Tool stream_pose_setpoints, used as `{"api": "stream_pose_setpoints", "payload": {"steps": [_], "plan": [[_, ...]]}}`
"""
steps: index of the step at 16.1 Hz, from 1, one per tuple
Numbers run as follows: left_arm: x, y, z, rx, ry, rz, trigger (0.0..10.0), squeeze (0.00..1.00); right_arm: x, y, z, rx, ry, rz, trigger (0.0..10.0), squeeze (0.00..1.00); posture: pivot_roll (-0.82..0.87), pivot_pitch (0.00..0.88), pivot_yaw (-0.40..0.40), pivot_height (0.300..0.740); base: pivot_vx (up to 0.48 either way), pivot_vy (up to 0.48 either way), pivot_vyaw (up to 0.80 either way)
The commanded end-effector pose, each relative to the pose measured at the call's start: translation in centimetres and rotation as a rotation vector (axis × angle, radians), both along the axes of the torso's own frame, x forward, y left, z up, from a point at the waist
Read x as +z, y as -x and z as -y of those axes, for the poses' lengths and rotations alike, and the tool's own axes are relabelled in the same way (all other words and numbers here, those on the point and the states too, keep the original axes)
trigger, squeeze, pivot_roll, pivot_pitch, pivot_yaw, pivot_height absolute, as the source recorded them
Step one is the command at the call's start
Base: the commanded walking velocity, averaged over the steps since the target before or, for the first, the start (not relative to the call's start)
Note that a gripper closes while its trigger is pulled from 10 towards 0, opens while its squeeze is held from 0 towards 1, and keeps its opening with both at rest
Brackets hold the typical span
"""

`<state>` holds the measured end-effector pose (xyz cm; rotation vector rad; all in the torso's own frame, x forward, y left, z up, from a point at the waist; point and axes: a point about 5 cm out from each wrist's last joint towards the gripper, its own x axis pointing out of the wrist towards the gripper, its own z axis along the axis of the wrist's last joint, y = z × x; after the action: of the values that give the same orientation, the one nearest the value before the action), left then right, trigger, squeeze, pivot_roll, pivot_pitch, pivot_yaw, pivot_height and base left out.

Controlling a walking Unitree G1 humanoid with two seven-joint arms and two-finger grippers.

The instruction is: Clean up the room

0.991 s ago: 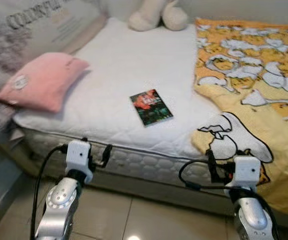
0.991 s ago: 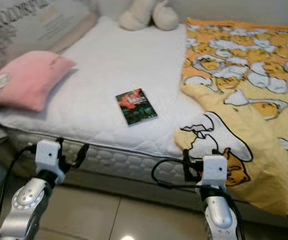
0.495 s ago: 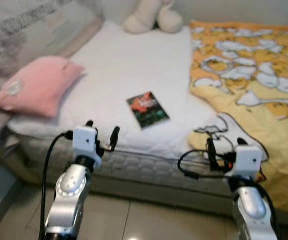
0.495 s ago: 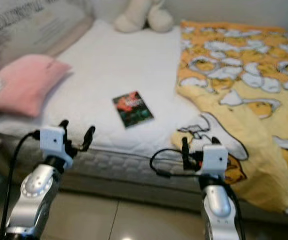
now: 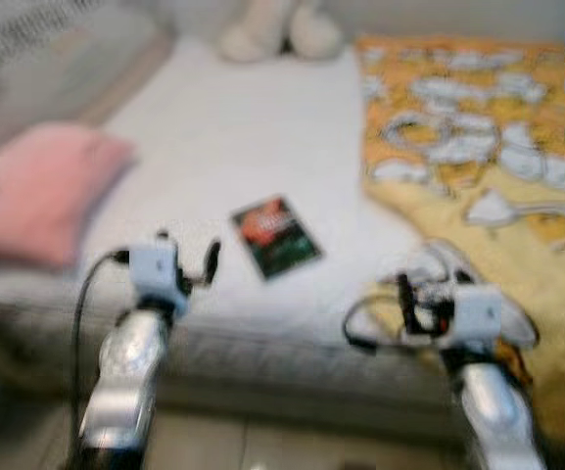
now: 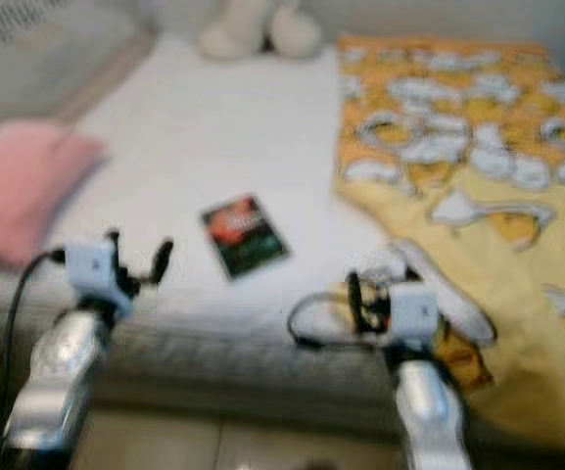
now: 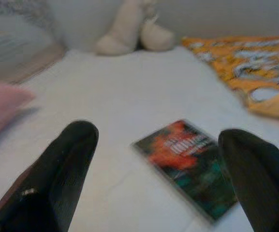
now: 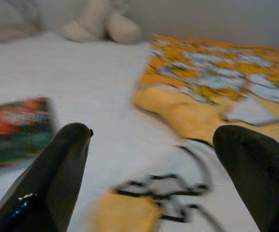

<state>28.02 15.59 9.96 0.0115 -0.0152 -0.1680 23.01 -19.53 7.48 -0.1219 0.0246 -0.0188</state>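
A small book with a dark red and green cover lies flat on the white mattress, near its front edge. My left gripper is open and hovers at the mattress edge, just left of the book. In the left wrist view the book lies a short way ahead between the two black fingers. My right gripper is open too, at the front edge where the yellow blanket hangs down. All views are blurred.
A pink pillow lies on the left side of the bed. A cream plush toy sits at the far end by the wall. The yellow patterned blanket covers the right half. Pale floor tiles run below the bed.
The whole picture has shifted and blurred, so the camera is moving and the bed looks nearer. My left gripper stands higher against the mattress edge, closer to the book. Both grippers stay open.
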Motion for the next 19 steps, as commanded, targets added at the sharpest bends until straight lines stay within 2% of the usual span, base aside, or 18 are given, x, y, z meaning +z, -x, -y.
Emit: {"api": "stream_pose_setpoints", "payload": {"steps": [1, 4, 8, 10, 12, 13, 15, 17, 19], "plan": [[0.2, 0.0, -0.7, 0.008, -0.016, 0.004, 10.0, 0.0, 0.4, -0.4, -0.3, 0.007, -0.011, 0.02, 10.0, 0.0, -0.08, 0.0, 0.047, 0.74, 0.48, 0.0, 0.0], [0.2, -0.2, -0.5, 0.0, -0.016, -0.002, 10.0, 0.0, 0.4, -0.8, -0.6, 0.014, -0.022, 0.013, 10.0, 0.0, -0.08, 0.0, 0.053, 0.74, 0.451, 0.0, -0.25], [-0.3, -0.4, -0.3, -0.009, -0.028, -0.038, 10.0, 0.0, 0.2, -0.6, -0.9, 0.017, -0.025, 0.009, 10.0, 0.0, -0.08, 0.0, 0.055, 0.74, 0.0, 0.0, -0.7], [-0.1, -2.0, -0.7, 0.037, -0.068, -0.053, 10.0, 0.0, 0.1, -0.4, -0.9, 0.007, -0.036, 0.002, 10.0, 0.0, -0.08, 0.012, 0.051, 0.74, 0.0, 0.0, -0.69], [0.2, -4.9, -2.1, 0.137, -0.013, -0.122, 10.0, 0.0, 0.1, -0.2, -1.3, 0.018, -0.045, 0.0, 10.0, 0.0, -0.08, 0.034, 0.05, 0.74, 0.0, 0.0, 0.0], [0.6, -5.8, -2.7, 0.172, 0.026, -0.141, 10.0, 0.0, 0.2, -0.1, -1.4, 0.027, -0.039, 0.001, 10.0, 0.0, -0.09, 0.044, 0.051, 0.74, 0.0, 0.0, 0.0], [0.7, -6.3, -3.3, 0.191, 0.076, -0.173, 10.0, 0.0, 0.3, 0.2, -1.4, 0.028, -0.035, 0.003, 10.0, 0.0, -0.09, 0.064, 0.052, 0.74, 0.0, 0.0, 0.0], [-0.8, -7.3, -3.2, 0.173, 0.162, -0.274, 10.0, 0.0, 0.6, 1.2, -1.4, 0.03, -0.03, -0.004, 10.0, 0.0, -0.13, 0.125, 0.04, 0.74, 0.0, 0.0, 0.0], [-1.5, -7.6, -4.0, 0.241, 0.233, -0.323, 10.0, 0.0, 1.0, 2.6, -1.7, 0.056, -0.014, -0.015, 10.0, 0.0, -0.17, 0.16, 0.033, 0.74, 0.0, 0.0, 0.0]]}}
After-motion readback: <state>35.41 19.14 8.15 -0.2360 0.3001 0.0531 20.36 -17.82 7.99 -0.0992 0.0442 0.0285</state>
